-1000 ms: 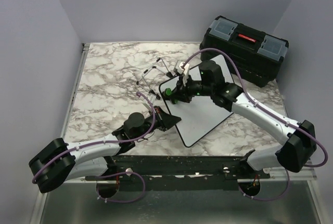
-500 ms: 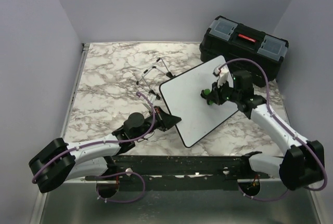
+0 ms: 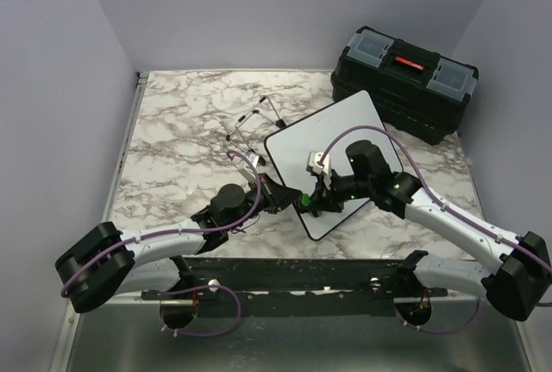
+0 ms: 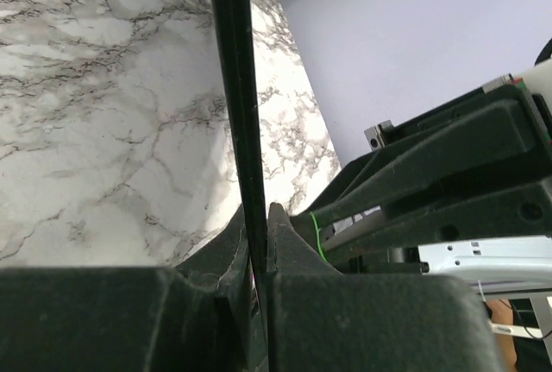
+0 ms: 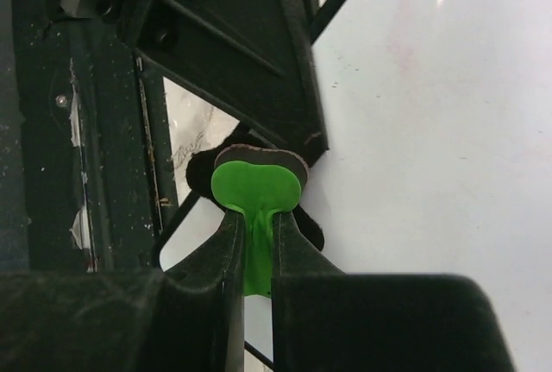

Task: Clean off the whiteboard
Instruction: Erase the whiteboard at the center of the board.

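The right tool (image 5: 254,247) is clenched on a green plastic eraser (image 5: 257,184) with a dark felt pad, at the whiteboard's (image 3: 332,117) front corner. The left tool (image 4: 257,242) pinches the whiteboard's thin black rim beside that corner. The board is glossy white with rounded corners and is held above a grey-veined marble tabletop (image 3: 181,122). Behind the whiteboard is a black plastic toolbox (image 3: 405,78), and to its left a thin wire stand (image 3: 254,122). Plain lilac walls (image 3: 259,9) surround everything.
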{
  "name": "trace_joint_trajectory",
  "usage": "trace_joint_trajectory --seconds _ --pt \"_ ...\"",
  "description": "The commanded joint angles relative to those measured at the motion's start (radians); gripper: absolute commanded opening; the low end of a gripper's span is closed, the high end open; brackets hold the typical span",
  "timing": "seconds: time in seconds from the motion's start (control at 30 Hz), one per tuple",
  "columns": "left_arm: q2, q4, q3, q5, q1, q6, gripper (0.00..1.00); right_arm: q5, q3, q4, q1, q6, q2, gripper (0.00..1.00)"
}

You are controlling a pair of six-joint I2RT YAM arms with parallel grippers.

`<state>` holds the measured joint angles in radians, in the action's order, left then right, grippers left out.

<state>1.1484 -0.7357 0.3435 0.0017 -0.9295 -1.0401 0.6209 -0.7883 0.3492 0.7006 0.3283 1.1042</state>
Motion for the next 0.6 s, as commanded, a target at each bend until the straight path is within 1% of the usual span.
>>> trace_joint_trajectory --seconds 0.0,0.03,0.1,0.17,0.23,0.3,0.37,0.4,0.43,0.53,0.57 --pt "-0.026 -0.231 0.055 -0.065 0.003 -0.015 0.0 -0.042 -0.022 0.062 0.039 0.035 0.034 0.01" --pt "-0.03 -0.229 0.053 -0.066 0.003 -0.015 0.0 -0.094 -0.012 0.05 0.039 0.014 0.033 0.01" --pt "-0.043 -0.225 0.05 -0.062 0.003 -0.014 0.0 -0.277 0.026 -0.003 0.027 -0.018 0.014 0.01" --pt "-0.058 -0.214 0.044 -0.059 0.003 -0.012 0.0 -0.394 0.066 -0.076 -0.029 -0.031 -0.021 0.01" --pt "-0.076 -0.205 0.037 -0.059 0.003 -0.009 0.0 -0.473 0.09 -0.142 -0.111 -0.041 -0.051 0.01" --pt "-0.092 -0.192 0.034 -0.062 0.003 -0.008 0.0 -0.544 0.092 -0.196 -0.196 -0.046 -0.048 0.01" --pt "-0.102 -0.183 0.036 -0.069 0.003 -0.008 0.0 -0.574 0.078 -0.207 -0.231 -0.031 -0.018 0.01" --pt "-0.102 -0.183 0.037 -0.073 0.003 -0.009 0.0 -0.561 0.069 -0.199 -0.231 -0.021 -0.002 0.0" --pt "-0.1 -0.185 0.041 -0.075 0.003 -0.012 0.0 -0.502 0.061 -0.179 -0.231 -0.013 0.011 0.01" --pt "-0.084 -0.188 0.062 -0.081 0.002 -0.017 0.0 -0.198 0.031 -0.093 -0.216 0.006 0.03 0.01" --pt "-0.081 -0.188 0.069 -0.084 0.003 -0.017 0.0 -0.125 0.021 -0.055 -0.184 0.02 0.028 0.01"
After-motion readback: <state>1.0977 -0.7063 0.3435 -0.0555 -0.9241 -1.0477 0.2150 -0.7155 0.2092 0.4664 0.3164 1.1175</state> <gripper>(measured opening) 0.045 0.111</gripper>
